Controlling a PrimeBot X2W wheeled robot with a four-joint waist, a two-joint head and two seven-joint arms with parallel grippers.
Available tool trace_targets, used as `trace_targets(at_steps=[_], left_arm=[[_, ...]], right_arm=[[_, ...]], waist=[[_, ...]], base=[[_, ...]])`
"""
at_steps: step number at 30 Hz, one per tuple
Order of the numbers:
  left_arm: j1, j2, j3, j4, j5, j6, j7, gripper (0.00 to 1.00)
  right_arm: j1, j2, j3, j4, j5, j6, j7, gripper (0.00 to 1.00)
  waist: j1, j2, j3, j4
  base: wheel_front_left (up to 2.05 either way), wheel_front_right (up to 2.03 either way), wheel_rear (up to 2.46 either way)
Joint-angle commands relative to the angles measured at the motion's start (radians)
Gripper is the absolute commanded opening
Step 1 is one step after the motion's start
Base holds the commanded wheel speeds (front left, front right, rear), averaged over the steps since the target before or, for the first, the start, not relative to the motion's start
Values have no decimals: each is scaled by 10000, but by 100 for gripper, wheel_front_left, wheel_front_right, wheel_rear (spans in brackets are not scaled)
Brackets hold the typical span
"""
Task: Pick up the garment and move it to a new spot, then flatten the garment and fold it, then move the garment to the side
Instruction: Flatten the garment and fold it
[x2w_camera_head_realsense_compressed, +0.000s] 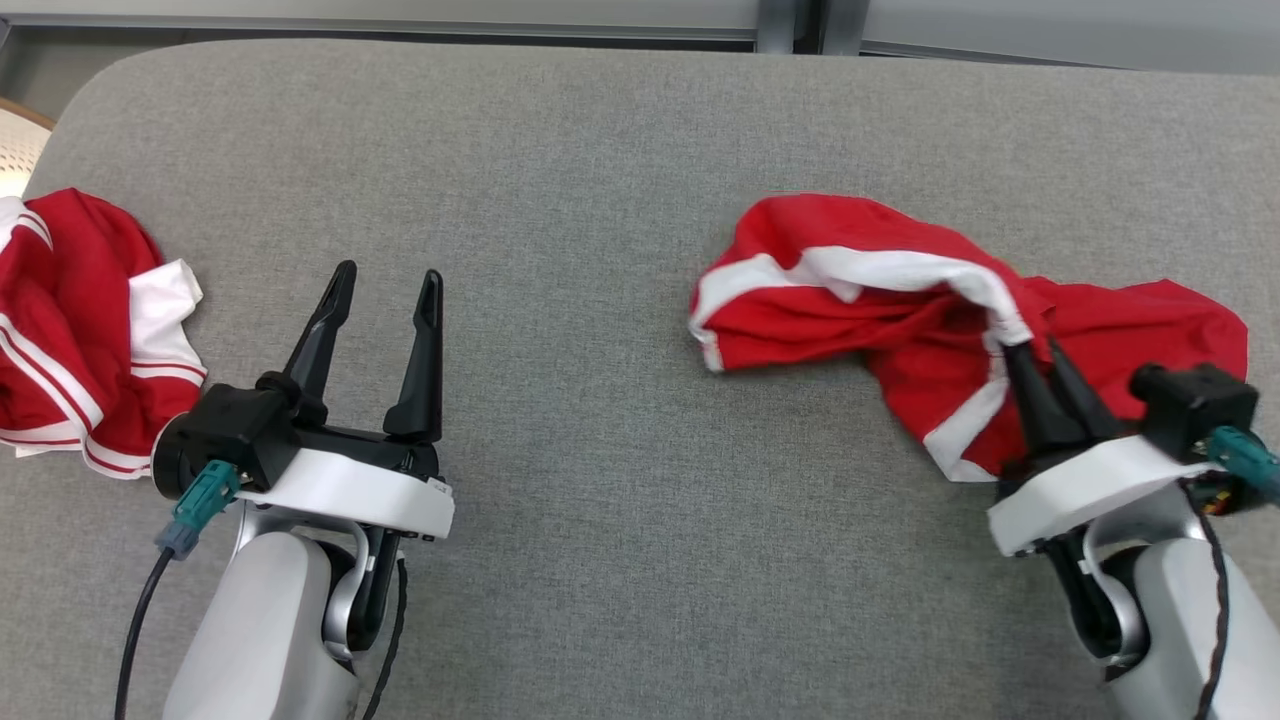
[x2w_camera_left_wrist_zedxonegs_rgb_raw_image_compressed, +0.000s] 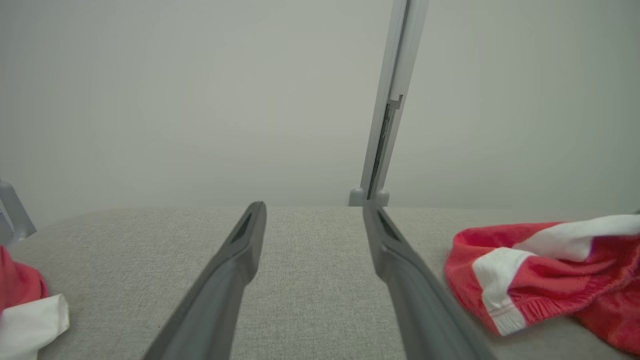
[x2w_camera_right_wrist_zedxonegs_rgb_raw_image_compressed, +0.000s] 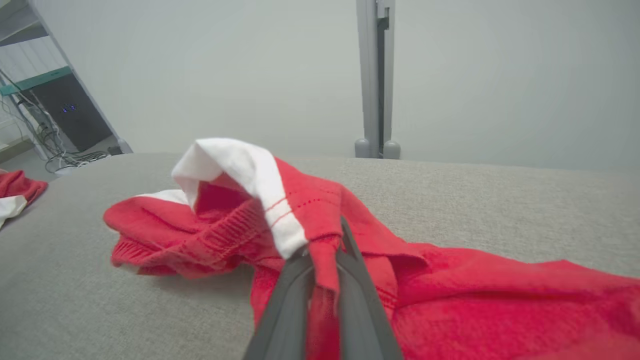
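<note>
At 9 o'clock on grey fabric table: another red-and-white garment, crumpled. At 7 o'clock: left gripper, fingers spread wide, empty, near that cloth. At 3 o'clock: red garment with white trim, bunched. At 4 o'clock: right gripper, pinched closed on red fold beside white band.
</note>
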Motion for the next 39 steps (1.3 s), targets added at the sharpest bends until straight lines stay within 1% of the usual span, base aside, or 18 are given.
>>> trace_targets(at_steps=[1, 5, 7, 8, 9, 10, 15, 22, 25, 31, 39], left_arm=[[-125, 1, 32, 27, 69, -53, -16, 100], [-178, -56, 47, 45, 122, -97, -16, 100], [-185, -64, 54, 61, 152, -110, -16, 100], [-190, -68, 55, 74, 172, -130, -16, 100], [-191, -70, 69, 78, 184, -143, -16, 100], [-177, -64, 91, 90, 192, -158, -16, 100], [12, -64, 180, 119, 248, -175, -16, 100], [252, 1, 370, 126, 275, -173, -16, 100], [412, 22, 423, 136, 284, -166, -16, 100], [787, 81, 386, 215, 323, -191, -16, 100], [1132, 191, 396, 211, 226, -88, 34, 100]], right_arm=[[114, 47, -399, 155, 117, -3, 92, 0], [135, 169, -1282, 650, 230, -3, 143, 0], [99, 199, -1477, 896, 228, -1, 175, 0], [76, 248, -1545, 959, 293, -1, 148, 19], [52, 250, -1565, 998, 313, -3, 78, 58], [46, 249, -1590, 1032, 297, -3, 27, 100], [272, 246, -1709, 785, 460, -1, -345, 100], [786, 17, -2091, -201, 445, -1, -788, 100], [1006, -5, -2257, -657, 293, -1, -706, 100], [1675, 75, -2257, -1463, 34, -1, -329, 100], [2437, 254, -2169, -2140, -74, -1, 88, 100]], waist=[[0, 0, 54, -11], [0, 0, 154, -19], [0, 0, 190, -30], [0, 0, 196, -38], [0, 0, 190, -52], [0, 0, 174, -78], [0, 0, -9, -239], [0, 0, -424, -568], [0, 0, -647, -711], [0, 0, -1153, -895], [0, 0, -1442, -1051]], base=[[0, 0, 0], [0, 0, 0], [0, 0, 0], [0, 0, 0], [0, 0, 0], [0, 0, 0], [0, 0, 0], [0, 0, 0], [0, 0, 0], [0, 0, 0], [0, 0, 0]])
